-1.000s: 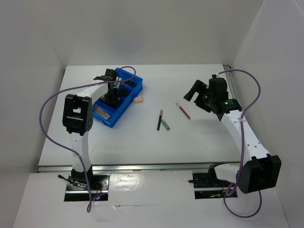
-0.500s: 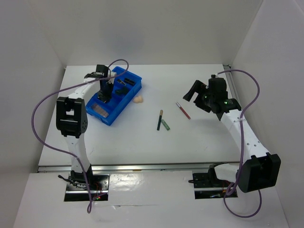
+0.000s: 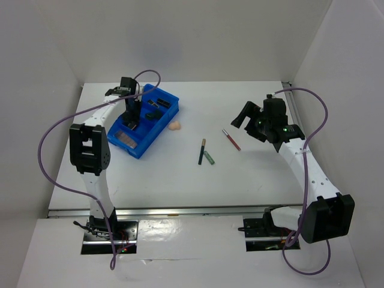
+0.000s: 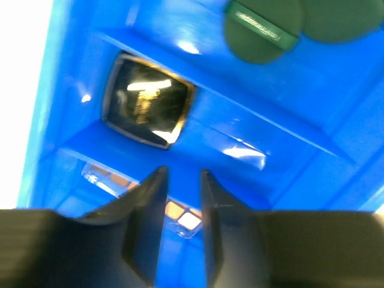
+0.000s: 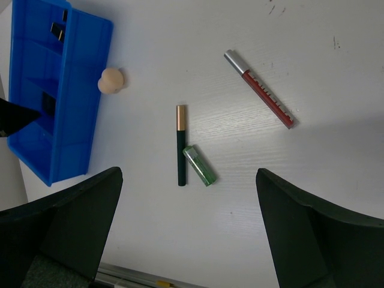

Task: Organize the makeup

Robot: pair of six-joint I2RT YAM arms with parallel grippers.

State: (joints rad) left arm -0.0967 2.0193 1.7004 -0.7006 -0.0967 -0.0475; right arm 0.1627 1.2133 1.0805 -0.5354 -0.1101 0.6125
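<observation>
My left gripper [image 3: 130,122] hangs over the blue tray [image 3: 172,107]. Its jaws [image 4: 182,174] stand a narrow gap apart, open, with nothing between them. Below lie a dark square compact [image 4: 147,102], a dark round compact [image 4: 261,27] and the brown-pink eyeshadow palette [image 4: 187,219]. On the table lie a beige sponge [image 3: 174,126] beside the tray, a dark pencil [image 3: 201,151], a green one [image 3: 209,157] and a red one [image 3: 231,139]. My right gripper [image 3: 246,116] hovers wide open above them [image 5: 189,173], with the dark pencil [image 5: 181,147], green pencil [image 5: 200,166], red pencil [image 5: 264,93] and sponge [image 5: 110,80] in its view.
The tray [image 5: 90,96] sits at the back left and has raised dividers [image 4: 264,126] between its compartments. White walls enclose the table on three sides. A metal rail [image 3: 180,211] runs along the near edge.
My left arm has swung a little left over the tray. Its jaws were wide, closed, then parted slightly. The right arm has not moved.
</observation>
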